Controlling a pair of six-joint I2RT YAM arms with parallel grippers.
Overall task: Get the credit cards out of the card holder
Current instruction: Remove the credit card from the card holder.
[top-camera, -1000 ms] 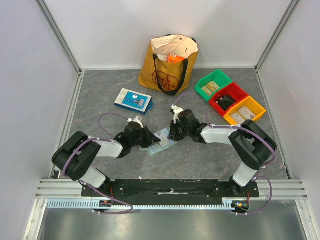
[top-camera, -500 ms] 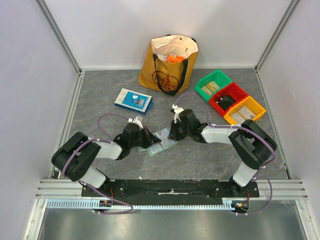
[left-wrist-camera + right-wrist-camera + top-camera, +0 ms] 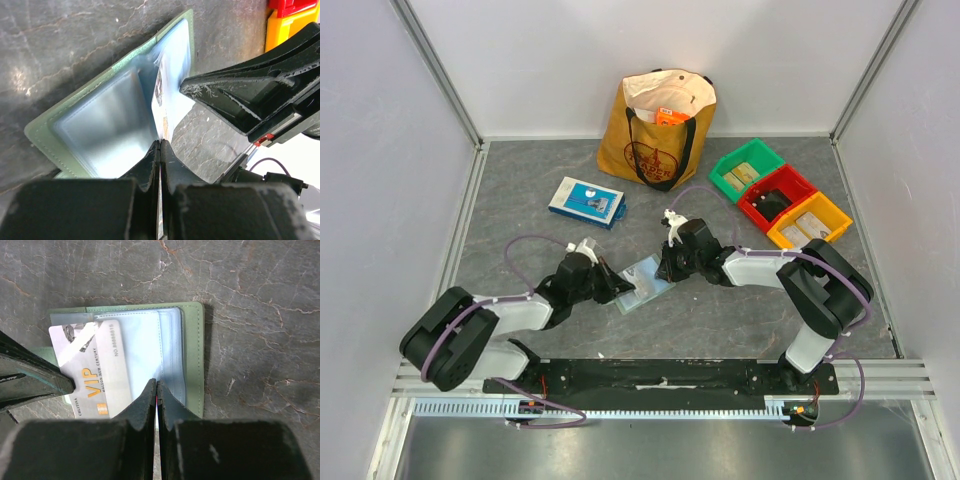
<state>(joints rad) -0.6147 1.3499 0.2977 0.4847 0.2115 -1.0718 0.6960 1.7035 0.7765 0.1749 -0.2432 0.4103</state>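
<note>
The card holder (image 3: 645, 281) lies open on the grey tabletop, pale green with bluish clear pockets (image 3: 100, 125). A pale grey credit card (image 3: 95, 372) marked VIP in orange sticks partway out of a pocket toward the left. My left gripper (image 3: 160, 144) is shut on that card's edge, and the card shows edge-on (image 3: 164, 95) in the left wrist view. My right gripper (image 3: 157, 384) is shut on a clear pocket leaf near the holder's green rim (image 3: 192, 355). In the top view the left gripper (image 3: 618, 290) and the right gripper (image 3: 663, 270) meet over the holder from opposite sides.
A yellow tote bag (image 3: 658, 130) stands at the back. A blue-and-white flat box (image 3: 587, 201) lies behind the left arm. Green (image 3: 748, 170), red (image 3: 777, 196) and yellow (image 3: 809, 222) bins sit in a row at the back right.
My left gripper has shut on the card, and the left arm has swung leftward. The right arm has stayed in place.
</note>
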